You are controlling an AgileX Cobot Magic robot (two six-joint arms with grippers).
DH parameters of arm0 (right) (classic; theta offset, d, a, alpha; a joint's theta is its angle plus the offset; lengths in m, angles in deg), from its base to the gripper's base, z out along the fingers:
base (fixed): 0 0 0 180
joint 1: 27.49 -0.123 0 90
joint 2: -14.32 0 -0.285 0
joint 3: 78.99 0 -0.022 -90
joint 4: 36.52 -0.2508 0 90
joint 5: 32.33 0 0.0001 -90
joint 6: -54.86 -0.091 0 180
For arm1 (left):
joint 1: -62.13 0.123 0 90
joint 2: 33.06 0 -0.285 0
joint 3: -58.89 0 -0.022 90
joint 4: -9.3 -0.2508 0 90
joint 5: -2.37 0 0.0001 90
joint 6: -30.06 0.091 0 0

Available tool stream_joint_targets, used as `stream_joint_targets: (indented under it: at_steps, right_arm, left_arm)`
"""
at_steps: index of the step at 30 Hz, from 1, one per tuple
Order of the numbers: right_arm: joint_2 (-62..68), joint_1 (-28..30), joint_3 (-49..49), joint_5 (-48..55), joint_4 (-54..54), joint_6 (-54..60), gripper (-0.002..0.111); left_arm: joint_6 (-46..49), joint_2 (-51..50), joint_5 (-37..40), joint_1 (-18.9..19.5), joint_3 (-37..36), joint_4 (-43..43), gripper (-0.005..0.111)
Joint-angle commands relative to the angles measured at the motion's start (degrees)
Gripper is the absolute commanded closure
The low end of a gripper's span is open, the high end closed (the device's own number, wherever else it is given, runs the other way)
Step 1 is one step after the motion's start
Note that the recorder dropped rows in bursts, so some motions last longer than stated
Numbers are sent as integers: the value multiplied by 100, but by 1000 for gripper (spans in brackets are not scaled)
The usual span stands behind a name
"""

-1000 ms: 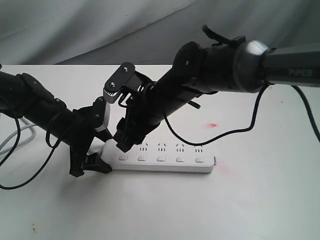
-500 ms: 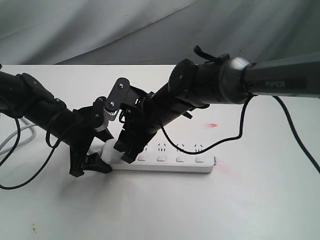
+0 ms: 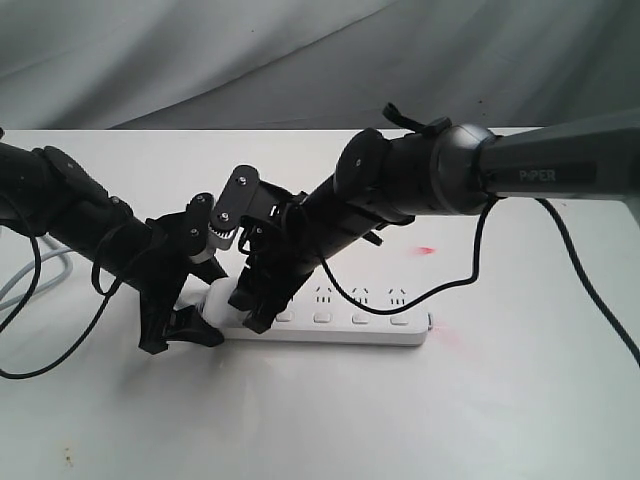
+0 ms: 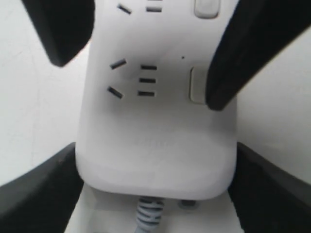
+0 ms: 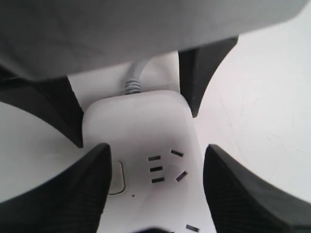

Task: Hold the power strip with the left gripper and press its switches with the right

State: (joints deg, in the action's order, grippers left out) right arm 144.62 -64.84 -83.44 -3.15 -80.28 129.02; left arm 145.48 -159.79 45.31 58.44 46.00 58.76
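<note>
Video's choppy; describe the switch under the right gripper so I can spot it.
Find the white power strip, its corded end clamped by the left gripper. It's the first switch beside that end, the only one partly under the right gripper.

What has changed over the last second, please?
The right gripper has come down onto the power strip, so one finger now sits on the switch nearest the cord. The left gripper stays clamped on that end, and the strip has not moved.
</note>
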Motion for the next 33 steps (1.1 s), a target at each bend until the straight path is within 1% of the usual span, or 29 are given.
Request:
stream_joint_targets:
  at_steps: [1,17,33]
  right_arm:
    - [-11,13,-43,-30,-47,107,55]
    - [103,13,-43,-183,-30,390,55]
    - [255,13,-43,-105,-30,402,55]
  left_arm:
    - [25,-33,-94,-23,-2,-54,52]
    - [25,-33,-94,-23,-2,-54,52]
    - [25,-33,-94,-23,-2,-54,52]
